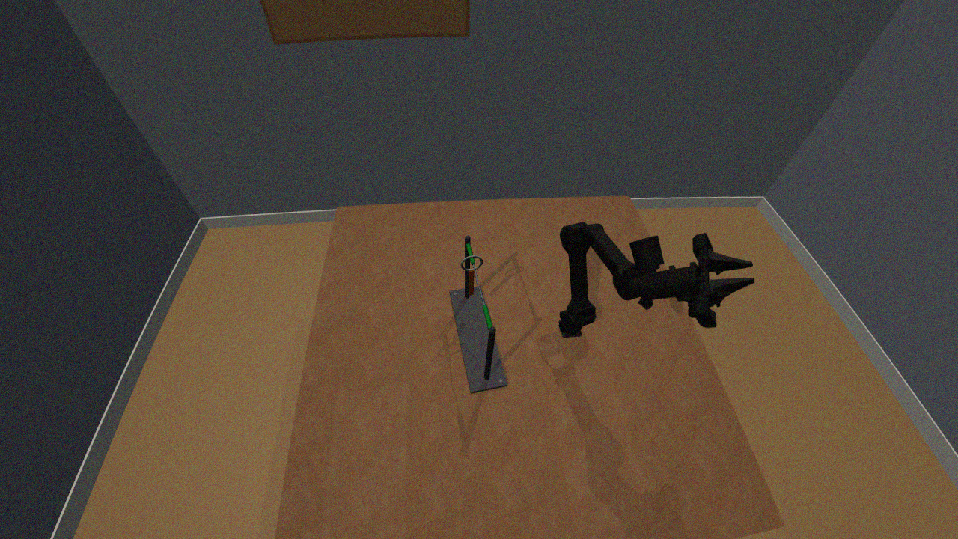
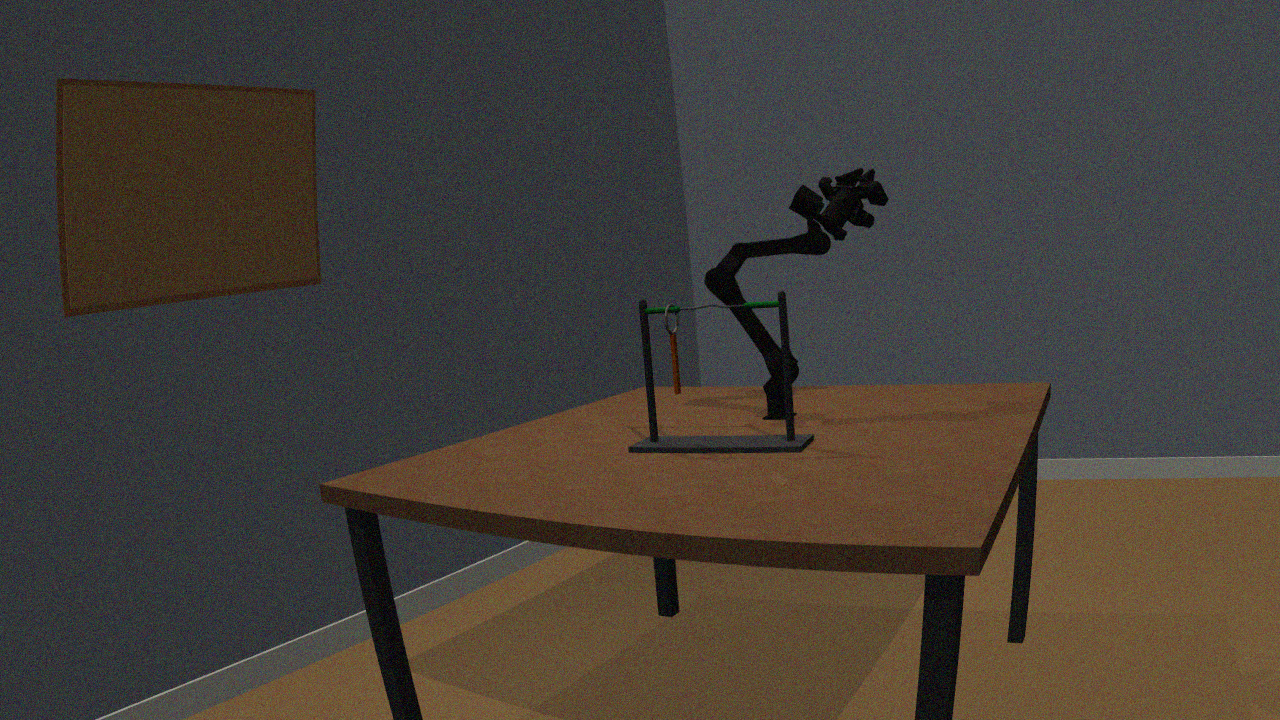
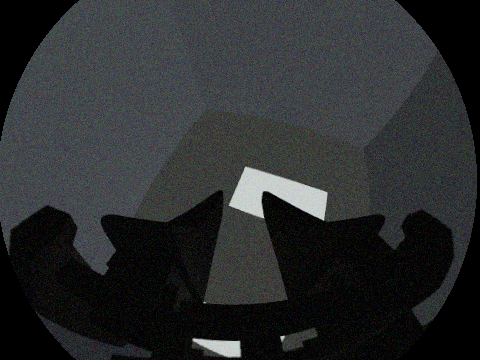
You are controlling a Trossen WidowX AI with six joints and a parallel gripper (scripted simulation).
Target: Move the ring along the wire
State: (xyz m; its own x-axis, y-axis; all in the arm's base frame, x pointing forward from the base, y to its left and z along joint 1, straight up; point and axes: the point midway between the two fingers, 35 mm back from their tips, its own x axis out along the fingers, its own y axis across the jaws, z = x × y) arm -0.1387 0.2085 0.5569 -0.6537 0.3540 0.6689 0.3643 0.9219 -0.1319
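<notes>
The ring (image 1: 481, 261) (image 2: 665, 319) hangs around the green part (image 1: 469, 251) (image 2: 653, 310) beside the far post in the top view, the left post (image 2: 648, 376) in the exterior view. Its orange handle (image 1: 471, 282) (image 2: 675, 364) points down. The other green part (image 1: 487, 316) (image 2: 762, 304) is beside the opposite post (image 1: 490, 355) (image 2: 788, 376). Thin grey wire (image 2: 713, 306) runs between them. My gripper (image 1: 753, 272) (image 2: 866, 172) (image 3: 243, 196) is partly open and empty, high up and far from the ring, pointing away from the wire. The wrist view shows neither ring nor handle.
The posts stand on a grey base plate (image 1: 475, 335) (image 2: 716, 443) on the brown table (image 1: 402, 415) (image 2: 554, 483). The arm's base (image 1: 570, 328) stands right of the plate in the top view. A brown board (image 1: 375, 19) (image 2: 187, 192) hangs on the wall.
</notes>
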